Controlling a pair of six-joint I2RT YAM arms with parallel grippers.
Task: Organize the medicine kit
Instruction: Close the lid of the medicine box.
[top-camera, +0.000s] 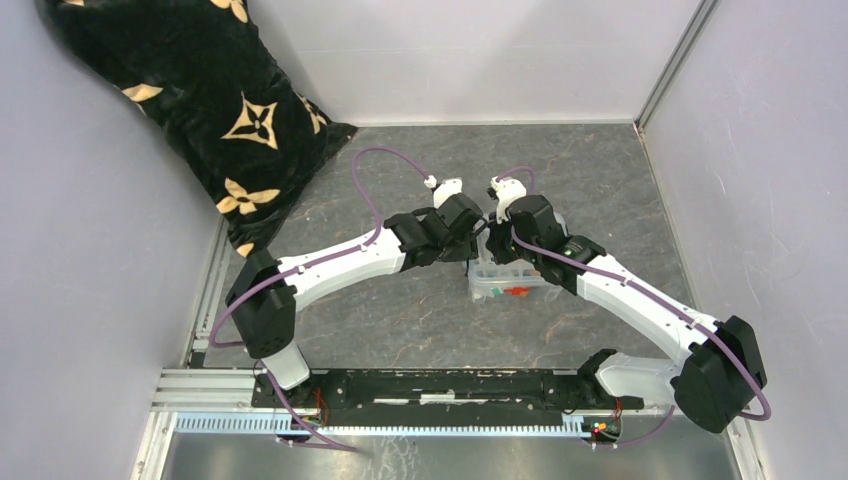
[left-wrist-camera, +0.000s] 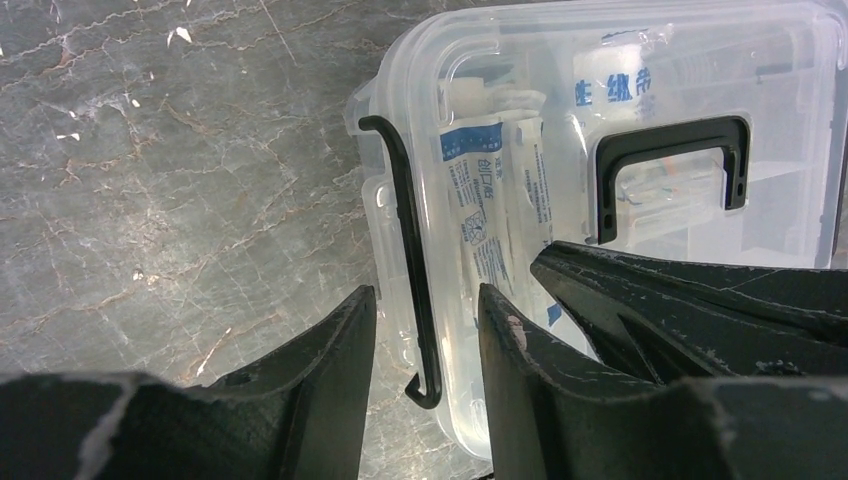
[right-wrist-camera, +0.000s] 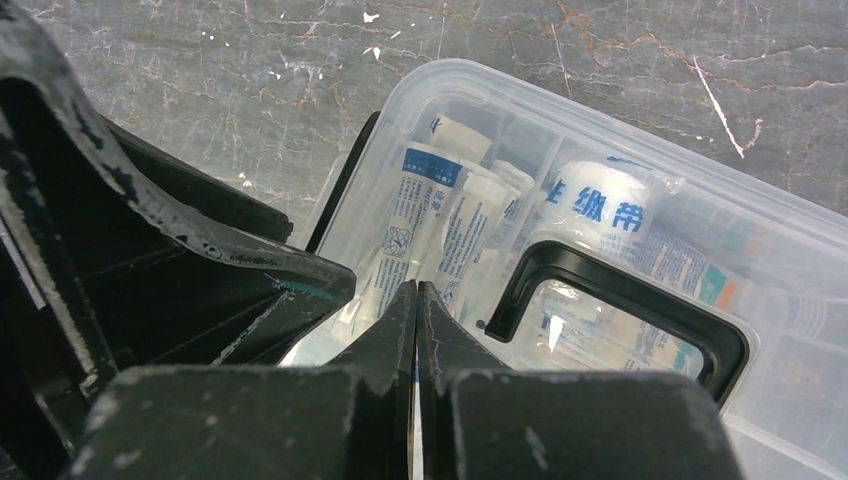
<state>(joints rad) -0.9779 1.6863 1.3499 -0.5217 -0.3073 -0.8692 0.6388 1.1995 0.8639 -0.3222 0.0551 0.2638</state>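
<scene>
The kit (left-wrist-camera: 640, 60) sits on the desk (left-wrist-camera: 150, 150) beneath both claws. The left claw (left-wrist-camera: 425, 335), part open, straddles the side clip (left-wrist-camera: 400, 200) without gripping; the right claw (right-wrist-camera: 417, 305) is shut, empty (beside the handle (right-wrist-camera: 620, 300)). Light, stiff, slippery plastic: lift by the handle.

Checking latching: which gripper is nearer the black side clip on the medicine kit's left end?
Left. The left gripper has the black side clip between its open fingers; the right gripper, shut, sits over the lid beside the black handle.

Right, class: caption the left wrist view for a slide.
Open left claw straddling the black clip on the lidded kit.
</scene>
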